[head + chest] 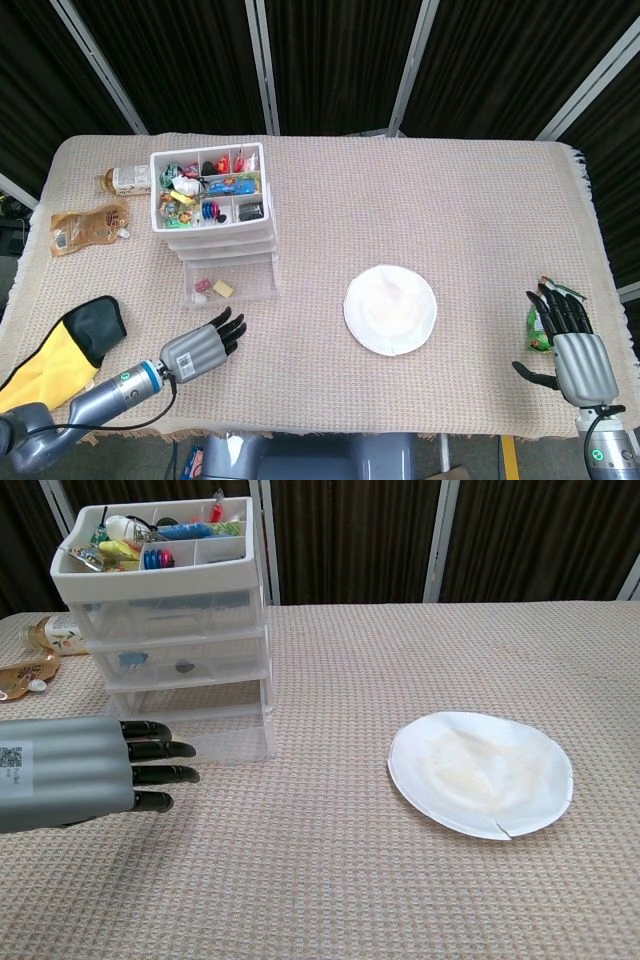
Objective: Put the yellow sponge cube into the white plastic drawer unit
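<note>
The yellow sponge cube (pixel 224 289) lies inside the pulled-out bottom drawer (pixel 230 291) of the white plastic drawer unit (pixel 210 205), beside a small pale item. My left hand (pixel 201 347) hovers in front of that drawer, fingers stretched flat and apart, holding nothing. In the chest view the left hand (pixel 90 771) hides the sponge, in front of the drawer unit (pixel 170 630). My right hand (pixel 572 347) hovers at the table's right front corner, fingers extended and empty.
A white paper plate (pixel 390 309) lies mid-table. A green packet (pixel 540 328) sits under the right hand's fingertips. A brown pouch (pixel 88 226) and a bottle (pixel 125 180) lie left of the unit. A yellow-black cloth (pixel 60 350) is at front left.
</note>
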Motion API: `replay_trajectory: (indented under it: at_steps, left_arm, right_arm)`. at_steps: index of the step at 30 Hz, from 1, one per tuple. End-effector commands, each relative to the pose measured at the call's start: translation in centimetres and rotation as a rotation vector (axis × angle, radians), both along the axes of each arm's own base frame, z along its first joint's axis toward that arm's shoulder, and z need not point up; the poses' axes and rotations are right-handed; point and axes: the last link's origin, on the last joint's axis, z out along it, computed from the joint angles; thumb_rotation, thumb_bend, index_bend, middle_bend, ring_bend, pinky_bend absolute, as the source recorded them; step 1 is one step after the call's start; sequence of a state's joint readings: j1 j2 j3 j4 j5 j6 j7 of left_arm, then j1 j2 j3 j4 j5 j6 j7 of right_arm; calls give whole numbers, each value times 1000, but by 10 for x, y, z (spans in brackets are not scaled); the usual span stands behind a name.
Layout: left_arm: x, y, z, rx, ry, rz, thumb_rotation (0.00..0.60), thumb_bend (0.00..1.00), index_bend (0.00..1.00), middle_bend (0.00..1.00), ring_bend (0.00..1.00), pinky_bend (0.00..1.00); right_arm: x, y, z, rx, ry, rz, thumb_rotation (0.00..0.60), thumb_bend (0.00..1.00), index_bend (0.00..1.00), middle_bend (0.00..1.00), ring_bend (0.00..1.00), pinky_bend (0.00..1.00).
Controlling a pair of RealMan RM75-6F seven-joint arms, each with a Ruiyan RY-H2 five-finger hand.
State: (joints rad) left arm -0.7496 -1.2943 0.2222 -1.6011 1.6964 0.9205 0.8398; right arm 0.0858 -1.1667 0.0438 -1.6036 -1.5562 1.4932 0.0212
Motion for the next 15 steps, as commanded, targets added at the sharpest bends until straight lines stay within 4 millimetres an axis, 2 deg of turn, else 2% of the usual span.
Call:
replay_trajectory:
  at_steps: [1,15]
  left_arm:
    - [-2,3,-5,-10,15,14,600,904,310,112,75,153]
    - [-11,15,-16,6,42,89,600,908,308,113,75,153]
  right_arm:
    - [0,0,0,0,0,0,600,0,77,0,0,0]
    - [0,0,0,4,-4,-4,600,0,78,0,0,0]
